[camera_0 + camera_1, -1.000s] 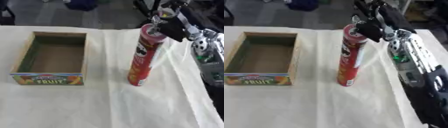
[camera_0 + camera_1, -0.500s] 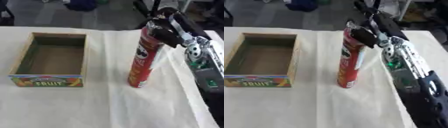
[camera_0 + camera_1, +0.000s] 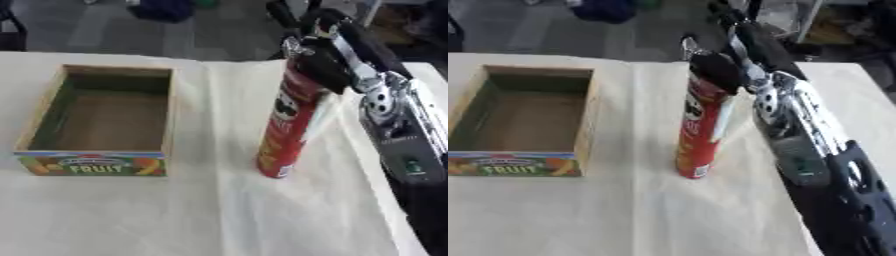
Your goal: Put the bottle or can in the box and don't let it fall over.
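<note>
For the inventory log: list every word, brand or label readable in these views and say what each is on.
"FRUIT": on the front panel of the wooden box, in pale letters on the coloured label.
Smaller line above "FRUIT" on the same label: too blurred to read.
Red can: a face logo and print show on its side, but no lettering can be read.
Right hand: no readable markings.

Light: bright, even, from overhead.
Shadows: faint on tabletop (image 3: 219, 210); box (image 3: 98, 122) interior darker.
Glare: silver arm parts.
Focus: soft overall, bkgd blurred.
</note>
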Controlling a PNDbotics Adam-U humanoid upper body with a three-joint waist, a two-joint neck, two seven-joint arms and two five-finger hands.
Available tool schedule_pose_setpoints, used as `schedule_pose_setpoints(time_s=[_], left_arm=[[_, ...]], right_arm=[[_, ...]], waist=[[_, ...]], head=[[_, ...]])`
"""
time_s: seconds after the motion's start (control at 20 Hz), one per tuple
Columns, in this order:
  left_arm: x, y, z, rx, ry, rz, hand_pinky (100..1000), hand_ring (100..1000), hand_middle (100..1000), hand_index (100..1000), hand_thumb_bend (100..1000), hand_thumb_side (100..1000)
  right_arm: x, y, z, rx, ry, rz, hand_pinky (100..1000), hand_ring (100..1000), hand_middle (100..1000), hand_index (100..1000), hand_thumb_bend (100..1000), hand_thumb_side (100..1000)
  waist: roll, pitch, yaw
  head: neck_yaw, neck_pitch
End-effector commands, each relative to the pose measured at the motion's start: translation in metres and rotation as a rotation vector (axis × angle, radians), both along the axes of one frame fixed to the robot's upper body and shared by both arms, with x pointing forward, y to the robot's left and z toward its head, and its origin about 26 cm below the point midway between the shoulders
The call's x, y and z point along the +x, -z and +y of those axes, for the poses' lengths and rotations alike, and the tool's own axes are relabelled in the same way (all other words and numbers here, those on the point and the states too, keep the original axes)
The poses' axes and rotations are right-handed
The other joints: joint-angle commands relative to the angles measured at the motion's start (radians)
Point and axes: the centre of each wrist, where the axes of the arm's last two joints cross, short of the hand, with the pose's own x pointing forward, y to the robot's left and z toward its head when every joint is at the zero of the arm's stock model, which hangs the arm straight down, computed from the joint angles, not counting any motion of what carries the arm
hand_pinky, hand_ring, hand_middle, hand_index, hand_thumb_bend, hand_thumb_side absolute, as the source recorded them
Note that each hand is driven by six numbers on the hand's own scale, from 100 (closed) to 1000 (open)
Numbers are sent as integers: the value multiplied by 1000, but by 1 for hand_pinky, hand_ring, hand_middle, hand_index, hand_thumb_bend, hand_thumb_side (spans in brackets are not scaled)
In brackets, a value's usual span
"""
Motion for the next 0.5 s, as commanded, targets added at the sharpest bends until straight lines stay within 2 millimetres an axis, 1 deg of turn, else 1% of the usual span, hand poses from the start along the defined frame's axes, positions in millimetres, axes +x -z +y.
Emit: schedule_pose_setpoints(time_s=[0.05, 0.5], left_arm=[[-1, -9, 0, 25, 4, -28, 799, 1000, 1000, 932, 177, 739], [-1, -10, 0, 28, 4, -29, 800, 1000, 1000, 931, 175, 741]], right_arm=[[-4, -9, 3, -11, -32, -28, 794, 937, 960, 924, 100, 1000], [-4, 0, 11, -12, -54, 35, 799, 939, 961, 926, 100, 1000]], waist=[[2, -10, 1], [-4, -1, 6]], head=[[2, -7], [9, -5]])
